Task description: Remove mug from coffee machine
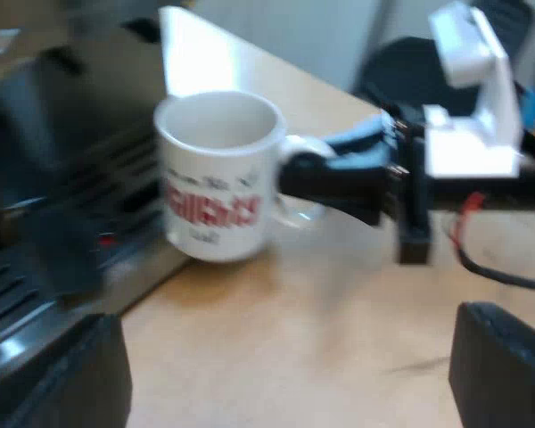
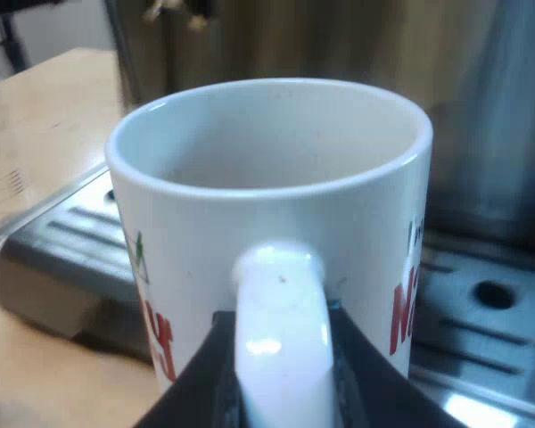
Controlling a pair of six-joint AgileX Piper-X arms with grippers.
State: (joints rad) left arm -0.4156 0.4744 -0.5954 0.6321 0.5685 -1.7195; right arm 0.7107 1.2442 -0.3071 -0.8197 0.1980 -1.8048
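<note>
1. Mug [image 1: 218, 178]: white with red lettering on its side, upright, mouth up. The part of the inside that shows is bare.
2. Location of the mug: at the outer edge of the coffee machine's [image 1: 62, 116] drip tray [image 1: 18, 303], where the metal tray meets the wooden table [image 1: 321, 339]. In the left wrist view its base overlaps the tray's edge. I cannot tell whether the base rests on the tray or hangs just above it.
3. Right gripper [image 2: 281, 357]: its two black fingers [image 2: 201, 374] are closed on the mug's handle [image 2: 281, 294] from either side, with the white loop clamped between them. In the left wrist view this arm meets the handle from the table side, level with the mug's middle.
4. Left gripper [image 1: 285, 374]: jaws spread wide with nothing between them, and bare table shows in the gap. It hangs over the table near the tray's edge, apart from the mug.
5. Drip tray: a slotted metal surface. In the right wrist view it lies behind and below the mug, with a round hole [image 2: 495, 294] in it. The machine's metal front rises behind the tray.
6. Contact: as far as the views show, the right gripper is the only gripper touching the mug.
</note>
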